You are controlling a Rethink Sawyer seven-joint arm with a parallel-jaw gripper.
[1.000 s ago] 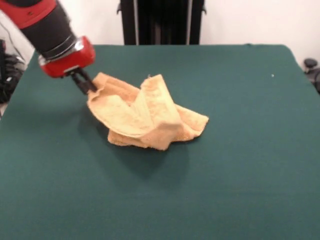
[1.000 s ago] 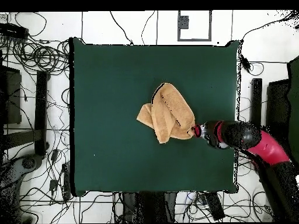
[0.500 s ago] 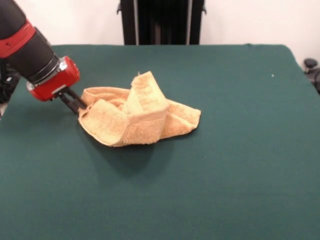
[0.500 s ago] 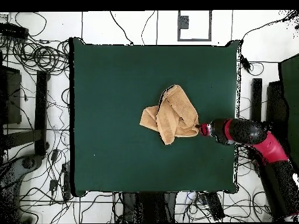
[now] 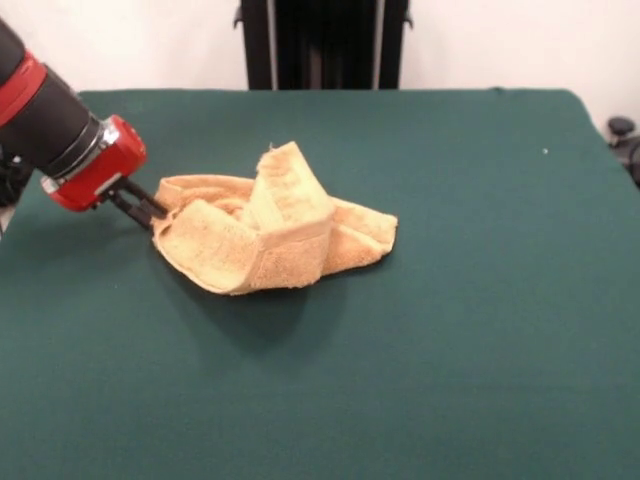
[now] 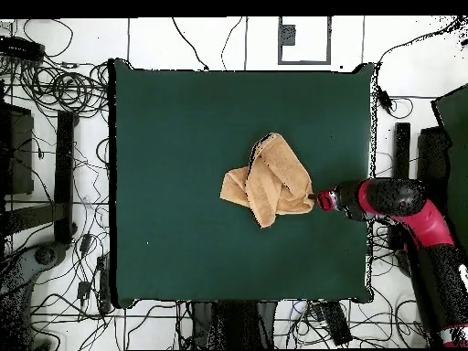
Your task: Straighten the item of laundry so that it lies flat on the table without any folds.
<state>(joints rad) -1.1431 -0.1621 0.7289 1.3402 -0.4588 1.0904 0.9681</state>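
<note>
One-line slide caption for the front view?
Sawyer's tool at the edge of a crumpled tan towel on the green table.

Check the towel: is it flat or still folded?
Folded: the towel is bunched, with a flap standing up in the middle and layers overlapping.

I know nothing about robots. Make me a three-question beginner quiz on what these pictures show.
1. True or false: the towel lies flat, with no folds.
2. In the front view, the gripper meets the towel at its: A) left edge B) right edge C) middle.
3. Fill in: the table is covered in dark ____ cloth.

Key: 1 false, it is bunched with a raised fold. 2 A. 3 green.
</note>
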